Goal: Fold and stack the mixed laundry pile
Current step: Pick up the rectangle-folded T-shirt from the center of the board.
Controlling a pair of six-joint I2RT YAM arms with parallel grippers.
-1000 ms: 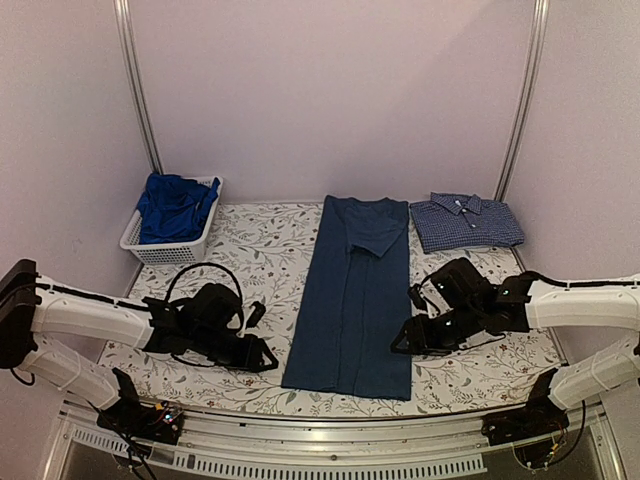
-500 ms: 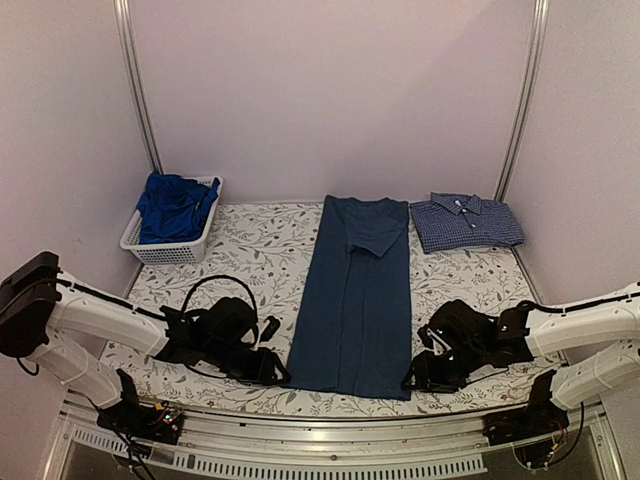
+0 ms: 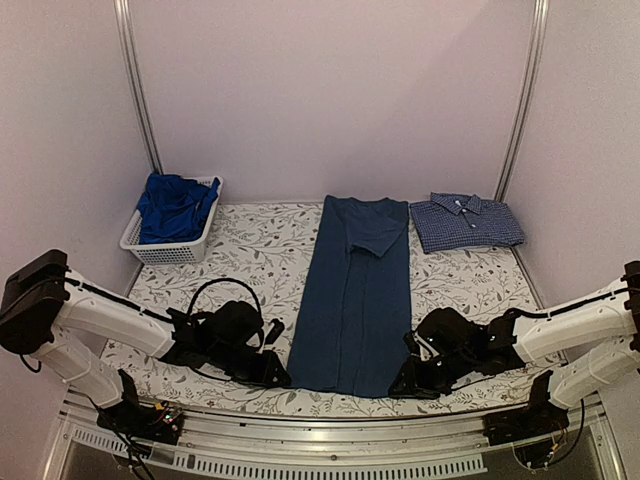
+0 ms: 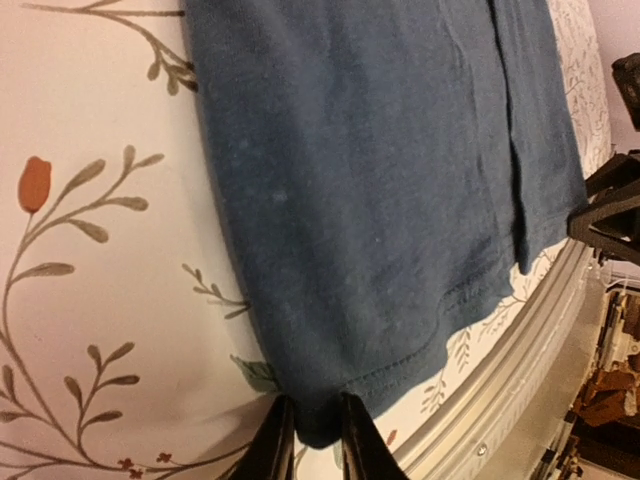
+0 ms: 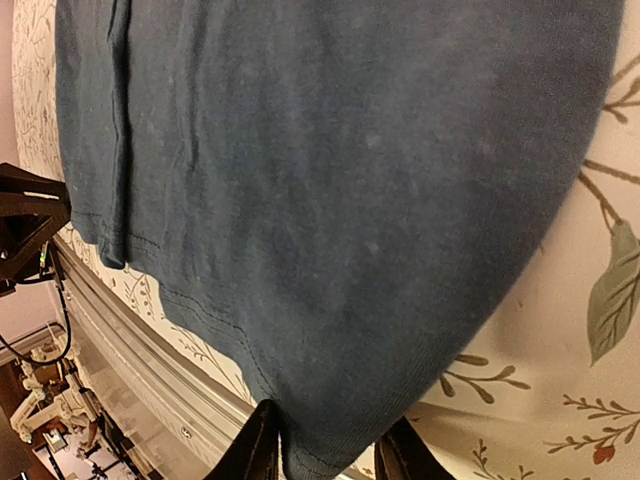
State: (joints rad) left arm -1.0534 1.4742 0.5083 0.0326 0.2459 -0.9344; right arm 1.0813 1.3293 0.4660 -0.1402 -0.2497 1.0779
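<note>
The dark navy T-shirt (image 3: 355, 290) lies flat as a long folded strip down the middle of the table, hem toward me. My left gripper (image 3: 280, 378) sits at its near left corner. In the left wrist view that corner of the T-shirt (image 4: 380, 180) is pinched in the left gripper (image 4: 315, 445). My right gripper (image 3: 400, 388) is at the near right corner, and in its wrist view the T-shirt's (image 5: 330, 180) hem fills the gap of the right gripper (image 5: 328, 455). A folded blue checked shirt (image 3: 465, 222) rests at the back right. A royal-blue garment (image 3: 172, 205) is in the basket.
The white mesh basket (image 3: 150, 250) stands at the back left on the floral table cover (image 3: 250, 250). A metal rail (image 4: 520, 370) runs along the near table edge just beyond the hem. Walls close in on three sides.
Both arms have come down toward the near edge and in to the T-shirt's bottom corners. Their jaws have narrowed onto the hem.
</note>
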